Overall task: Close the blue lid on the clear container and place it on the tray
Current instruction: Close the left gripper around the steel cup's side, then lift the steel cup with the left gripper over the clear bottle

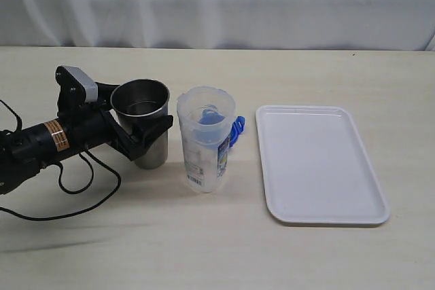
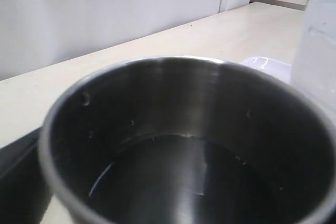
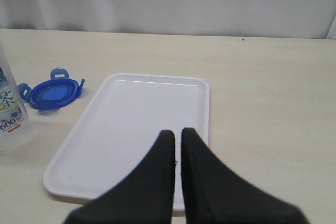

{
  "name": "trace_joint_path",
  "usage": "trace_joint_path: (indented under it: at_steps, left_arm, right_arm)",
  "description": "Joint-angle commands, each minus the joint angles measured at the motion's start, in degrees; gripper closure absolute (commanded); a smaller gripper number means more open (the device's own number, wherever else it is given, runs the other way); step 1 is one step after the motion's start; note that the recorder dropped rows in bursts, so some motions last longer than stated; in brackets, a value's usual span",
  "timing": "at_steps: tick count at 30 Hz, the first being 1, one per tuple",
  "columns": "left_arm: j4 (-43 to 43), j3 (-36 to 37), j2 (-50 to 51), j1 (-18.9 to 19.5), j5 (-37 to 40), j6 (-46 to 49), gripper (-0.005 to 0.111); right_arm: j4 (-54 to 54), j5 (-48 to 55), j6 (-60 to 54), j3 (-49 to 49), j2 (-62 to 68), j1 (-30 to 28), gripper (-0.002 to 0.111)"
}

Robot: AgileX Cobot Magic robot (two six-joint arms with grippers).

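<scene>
In the centre of the exterior frame, the round blue plastic lid (image 1: 237,129) is sitting mostly hidden behind the tall clear plastic container (image 1: 205,140), whose label print is showing too small to read. The grey stainless-steel tumbler (image 2: 178,145) is filling the left wrist view, running off its edges, its near rim looking blurred.

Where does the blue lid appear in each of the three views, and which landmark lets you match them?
Exterior view: the blue lid peeks out behind the clear container, left of the tray.
Left wrist view: not in it; the steel tumbler fills the picture.
Right wrist view: the blue lid lies between the clear container and the tray.
Shared landmark: the tray, in all three.
</scene>
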Motion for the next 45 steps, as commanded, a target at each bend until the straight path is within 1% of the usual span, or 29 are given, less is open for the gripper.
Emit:
trace_joint_path:
  at_steps: [1, 3, 5, 10, 12, 15, 16, 27, 45]
  left_arm:
    - [-0.52, -0.29, 0.13, -0.08, -0.56, -0.38, 0.04]
    - [-0.45, -0.29, 0.13, -0.08, -0.56, -0.38, 0.054]
    - [-0.45, -0.29, 0.13, -0.08, -0.56, -0.38, 0.062]
    - [-0.45, -0.29, 0.13, -0.08, -0.56, -0.38, 0.069]
    - [-0.45, -0.29, 0.13, -0.08, -0.56, -0.38, 0.077]
    - [-0.4, -0.29, 0.13, -0.08, -0.56, -0.38, 0.101]
    - [-0.4, -0.29, 0.13, -0.08, -0.56, -0.38, 0.107]
    - [-0.52, -0.29, 0.13, -0.08, -0.56, -0.26, 0.107]
    - [-0.52, -6.01, -0.64, -0.08, -0.56, -0.64, 0.107]
  right_arm:
    - [0.11, 0.07, 0.0, 0.13, -0.22, -0.29, 0.104]
    - [0.11, 0.07, 0.0, 0.13, -0.22, -0.29, 0.104]
    - [0.11, 0.07, 0.0, 0.13, -0.22, -0.29, 0.104]
    - [0.11, 0.07, 0.0, 0.13, -0.22, -0.29, 0.104]
    - [0.11, 0.07, 0.0, 0.13, -0.22, -0.29, 0.104]
    - [0.11, 0.07, 0.0, 0.13, -0.22, -0.29, 0.104]
    - [0.11, 0.07, 0.0, 0.13, -0.22, -0.29, 0.104]
    - [0.11, 0.07, 0.0, 0.13, -0.22, -0.29, 0.104]
    - [0.11, 0.07, 0.0, 0.13, -0.22, -0.29, 0.104]
